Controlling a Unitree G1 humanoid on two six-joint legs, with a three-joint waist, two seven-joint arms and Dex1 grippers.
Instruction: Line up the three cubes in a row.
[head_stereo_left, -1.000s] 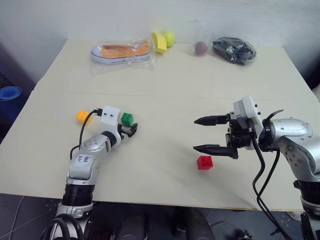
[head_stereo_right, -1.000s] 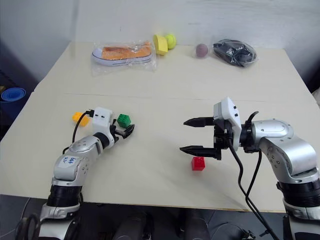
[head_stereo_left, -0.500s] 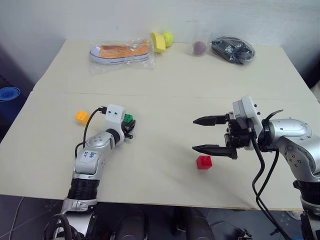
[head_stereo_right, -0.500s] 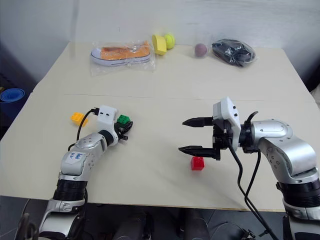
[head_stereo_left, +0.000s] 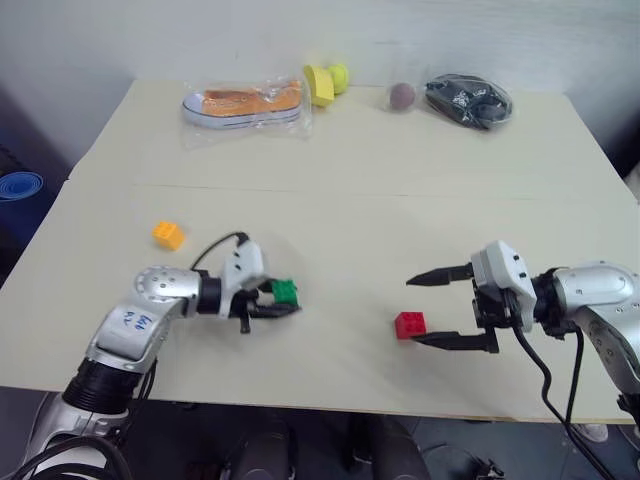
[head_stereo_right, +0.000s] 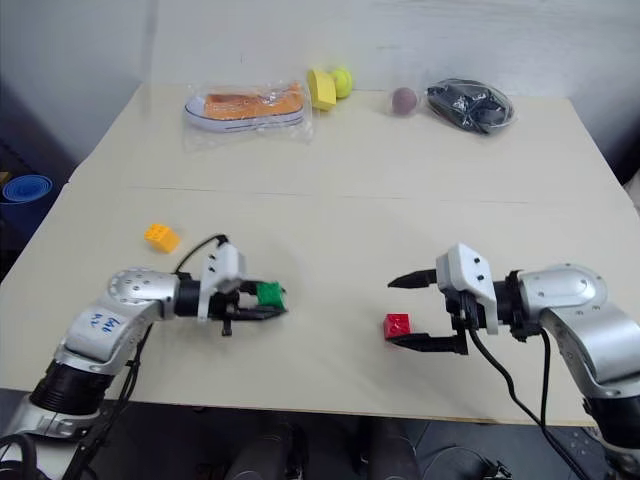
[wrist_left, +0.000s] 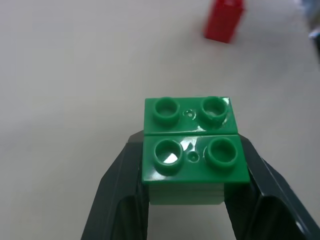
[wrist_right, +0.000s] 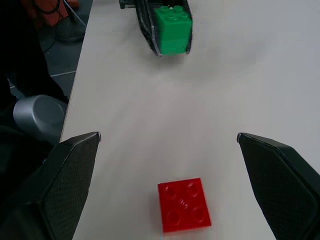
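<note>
My left gripper (head_stereo_left: 281, 299) is shut on the green cube (head_stereo_left: 284, 291), held just above the table near its front, pointing toward the right; the left wrist view shows the green cube (wrist_left: 194, 150) studs-up between both fingers. The red cube (head_stereo_left: 409, 324) lies on the table right of centre. My right gripper (head_stereo_left: 436, 309) is open and points left, its fingers either side of the red cube's near end without touching; in the right wrist view the red cube (wrist_right: 184, 204) lies between the wide fingers. The orange-yellow cube (head_stereo_left: 167, 234) rests alone at the left.
Along the table's far edge lie a bagged shoe (head_stereo_left: 243, 101), a yellow cup and ball (head_stereo_left: 325, 81), a dark reddish ball (head_stereo_left: 401, 95) and a bag of black items (head_stereo_left: 468, 99). A blue object (head_stereo_left: 18, 186) sits off the table's left side.
The left gripper shut on the green cube and carried it toward the front and right, turning to point right. The right gripper sank and drew back, staying open beside the red cube.
</note>
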